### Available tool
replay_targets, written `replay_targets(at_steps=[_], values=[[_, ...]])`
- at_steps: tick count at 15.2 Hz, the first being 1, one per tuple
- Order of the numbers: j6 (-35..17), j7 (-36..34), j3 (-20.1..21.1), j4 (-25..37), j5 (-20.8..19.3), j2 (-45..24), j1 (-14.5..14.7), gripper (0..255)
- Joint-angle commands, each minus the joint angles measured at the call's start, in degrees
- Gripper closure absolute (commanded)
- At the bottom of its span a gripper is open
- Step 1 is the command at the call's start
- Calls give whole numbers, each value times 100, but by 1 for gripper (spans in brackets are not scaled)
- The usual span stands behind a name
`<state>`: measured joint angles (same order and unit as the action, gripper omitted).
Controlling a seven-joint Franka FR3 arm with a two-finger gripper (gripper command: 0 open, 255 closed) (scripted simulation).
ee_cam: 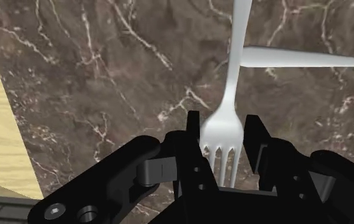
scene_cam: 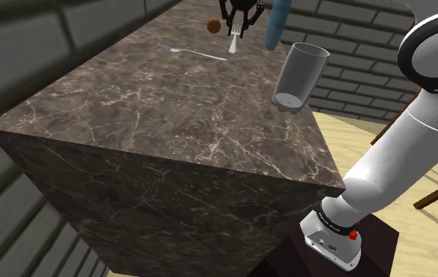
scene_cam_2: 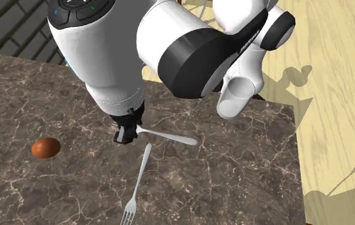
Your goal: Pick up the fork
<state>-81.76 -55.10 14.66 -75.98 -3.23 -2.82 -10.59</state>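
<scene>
Two fingers (ee_cam: 256, 137) of the gripper (ee_cam: 224, 127) pinch the fork (ee_cam: 228, 95) by its tines, clearest from the wrist.

The black gripper (scene_cam_2: 126, 133) clasps a silver fork (scene_cam_2: 170, 137), its handle pointing toward the worktop's (scene_cam_2: 246, 172) edge beside the wooden floor (scene_cam_2: 336, 77). A second fork (scene_cam_2: 139, 181) lies just beside it; a glass (scene_cam_2: 232, 102) stands near that edge's corner.

A home kitchen: dark marble counter (scene_cam: 170, 118), drinking glass (scene_cam: 300, 75), wooden floor (scene_cam_2: 336, 96)
</scene>
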Motion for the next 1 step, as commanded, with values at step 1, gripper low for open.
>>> replay_targets(at_steps=[1], values=[[48,9,-3,59,-4,-14,-2,255]])
